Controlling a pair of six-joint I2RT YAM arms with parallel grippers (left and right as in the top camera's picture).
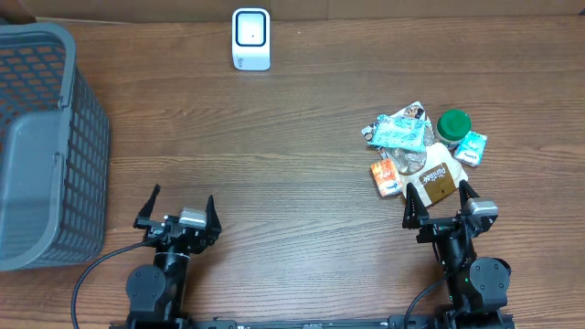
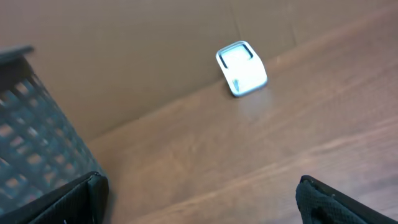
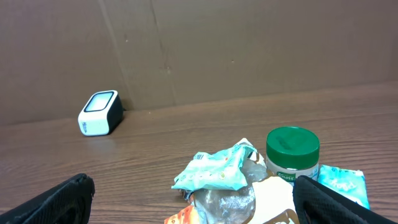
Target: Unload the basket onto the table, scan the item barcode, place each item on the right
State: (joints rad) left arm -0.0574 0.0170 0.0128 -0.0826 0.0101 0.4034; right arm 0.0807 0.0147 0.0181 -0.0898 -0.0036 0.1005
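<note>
A white barcode scanner stands at the table's far edge; it shows too in the left wrist view as a white scanner and in the right wrist view as a white scanner. A pile of items lies at the right: a teal packet, a green-lidded jar, an orange packet and a white-brown packet. My right gripper stands open just in front of the pile, holding nothing. My left gripper is open over bare wood at the near left. The teal packet and jar lie ahead of the right gripper.
A tall grey mesh basket fills the left side of the table. A brown cardboard wall runs behind the scanner. A small teal sachet lies at the pile's right edge.
</note>
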